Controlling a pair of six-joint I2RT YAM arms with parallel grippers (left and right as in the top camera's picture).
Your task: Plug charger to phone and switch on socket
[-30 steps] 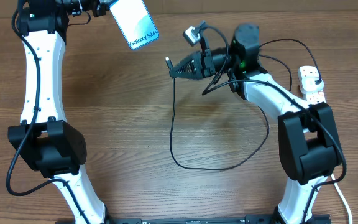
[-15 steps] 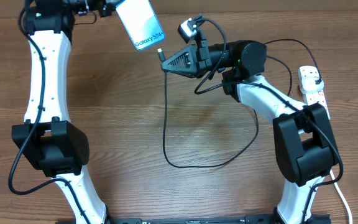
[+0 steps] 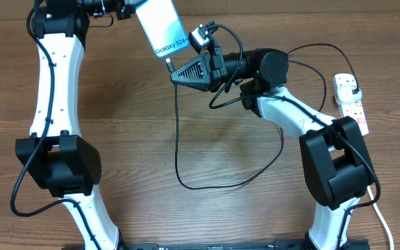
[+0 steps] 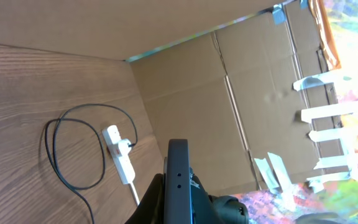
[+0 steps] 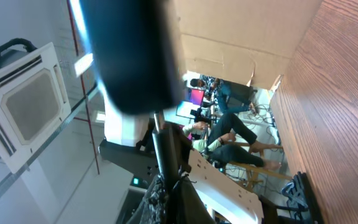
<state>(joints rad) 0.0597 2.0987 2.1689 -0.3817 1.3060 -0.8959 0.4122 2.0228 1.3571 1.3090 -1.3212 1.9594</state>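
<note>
Black cable explains most of this arrangement: the charger [image 3: 177, 132] hangs from the right gripper [image 3: 179, 71], drops to the table [image 3: 117, 139], curls in a wide loop over the wood and runs back towards the socket [image 3: 351, 99]. The socket lies at the far right edge, well apart from both grippers. We judge that the slack is there so that the connector tip [image 3: 168, 62] can be carried freely up to the phone [image 3: 161, 26]. The phone is lifted off the table and tilted, with its blue-teal screen facing up and its "Galaxy S24" end turned towards the right arm. Held this way, its port end is open to an approach from the side instead of lying flat on the wood. The left gripper [image 3: 127, 8] clamps the opposite end of the phone, right at the top border of the overhead view. The right jaws are drawn narrow on the cable just behind the tip, so the connector pokes out past the fingertips, just beside the phone's lower corner. Whether it touches the frame or already sits in the port we cannot tell, and the right wrist view is too blurred to settle it. We judge that the plugging step is in hand and that the switching step is not yet begun, since neither gripper is anywhere near the socket.
</note>
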